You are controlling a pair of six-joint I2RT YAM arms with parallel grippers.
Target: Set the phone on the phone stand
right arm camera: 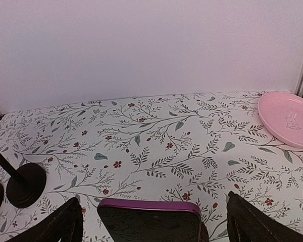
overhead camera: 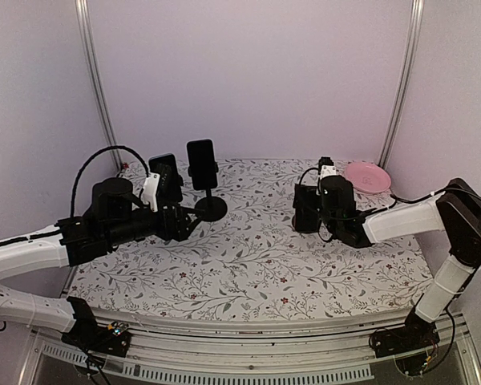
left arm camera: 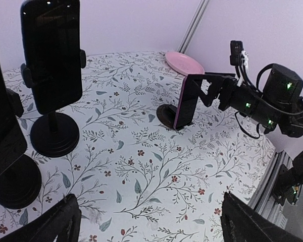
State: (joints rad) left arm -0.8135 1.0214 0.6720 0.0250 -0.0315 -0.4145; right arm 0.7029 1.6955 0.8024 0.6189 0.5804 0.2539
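Observation:
The phone (left arm camera: 184, 103), dark with a purple edge, stands nearly upright at the right of the table, its lower end at a small dark round base (left arm camera: 165, 115). In the right wrist view the phone's top edge (right arm camera: 149, 219) sits between my fingers, with a gap on each side. My right gripper (overhead camera: 306, 207) is open around its upper part without touching it. My left gripper (left arm camera: 151, 222) is open and empty, well above the cloth at the left. It is near two black stands (overhead camera: 211, 208) that each hold a black phone (left arm camera: 53, 55).
A pink plate (overhead camera: 367, 176) lies at the back right corner, also in the right wrist view (right arm camera: 285, 118). The second loaded stand (left arm camera: 15, 181) is close to my left gripper. Metal posts and white walls enclose the flowered table (overhead camera: 256, 265).

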